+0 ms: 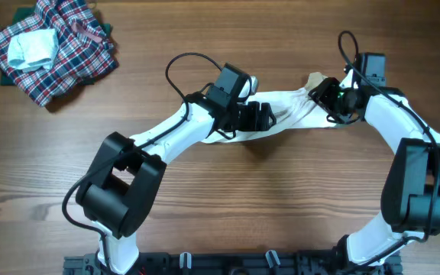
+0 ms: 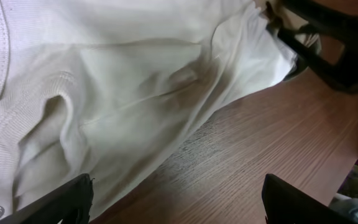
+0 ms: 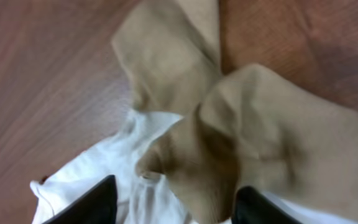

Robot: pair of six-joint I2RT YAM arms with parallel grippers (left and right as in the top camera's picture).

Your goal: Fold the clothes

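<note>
Overhead view: the clothes [image 1: 292,113], one white garment with tan parts, lie stretched across the table [image 1: 228,214] between my two arms. My left gripper [image 1: 260,116] stands spread wide over the white cloth. My right gripper [image 1: 328,101] straddles a tan part; whether it pinches it, I cannot tell.
</note>
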